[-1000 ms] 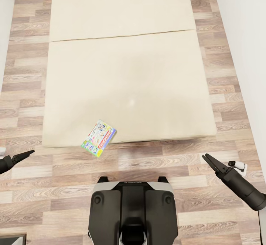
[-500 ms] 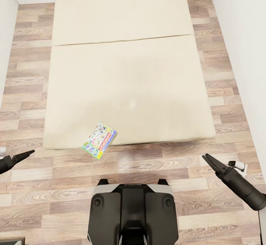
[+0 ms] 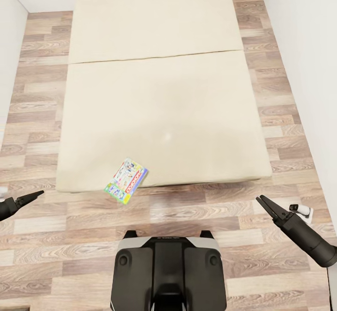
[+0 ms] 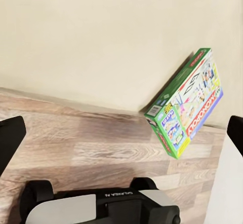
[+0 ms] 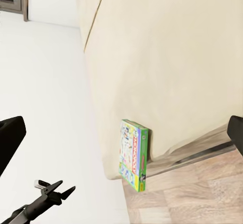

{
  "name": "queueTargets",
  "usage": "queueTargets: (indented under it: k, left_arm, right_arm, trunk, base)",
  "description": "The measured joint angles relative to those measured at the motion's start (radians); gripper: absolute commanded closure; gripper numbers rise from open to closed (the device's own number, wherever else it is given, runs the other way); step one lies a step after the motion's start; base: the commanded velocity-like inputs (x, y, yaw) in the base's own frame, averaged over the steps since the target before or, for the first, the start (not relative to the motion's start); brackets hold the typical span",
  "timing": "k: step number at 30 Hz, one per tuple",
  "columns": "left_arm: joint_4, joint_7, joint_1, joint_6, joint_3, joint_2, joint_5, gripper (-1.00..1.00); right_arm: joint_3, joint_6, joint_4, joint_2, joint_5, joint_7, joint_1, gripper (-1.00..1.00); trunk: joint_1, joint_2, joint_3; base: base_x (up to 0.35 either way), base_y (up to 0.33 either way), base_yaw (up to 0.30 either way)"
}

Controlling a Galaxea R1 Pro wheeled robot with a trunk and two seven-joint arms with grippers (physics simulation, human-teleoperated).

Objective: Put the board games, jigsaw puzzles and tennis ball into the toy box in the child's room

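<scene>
Where mattress ends, board game [image 3: 126,181] overhangs — slanting diagonally.

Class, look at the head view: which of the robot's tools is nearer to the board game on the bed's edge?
Left. The left tool sits beside the board game; the right tool lies farther off.

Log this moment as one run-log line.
facing bed | Monopoly board game overhanging near edge | left gripper open, empty | right gripper open, empty

bed [image 3: 159,95]: plain beige mattress. board game [image 3: 126,180]: green-edged box, multicolour print, red lettered band. floor [image 3: 201,212]: grey-brown wood planks. walls [image 3: 304,58]: white. end effectors: black.
</scene>
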Motion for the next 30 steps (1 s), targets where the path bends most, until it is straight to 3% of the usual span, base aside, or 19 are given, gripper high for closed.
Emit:
queueTargets:
  k: [9, 30]
  left_arm:
    - [0.0, 0.003, 0.0, 0.0, -0.001, -0.002, 0.0, -1.0]
    - [0.0, 0.006, 0.0, 0.002, -0.002, -0.009, -0.005, -1.0]
  right_arm:
    - [0.0, 0.0, 0.0, 0.0, -0.001, -0.035, 0.0, -1.0]
    - [0.003, 0.0, 0.0, 0.001, -0.002, -0.045, 0.0, -1.0]
  trunk:
    - [0.0, 0.0, 0.015]
    - [0.0, 0.0, 0.049]
  base:
    - [0.0, 0.0, 0.0]
    - [0.0, 0.0, 0.0]
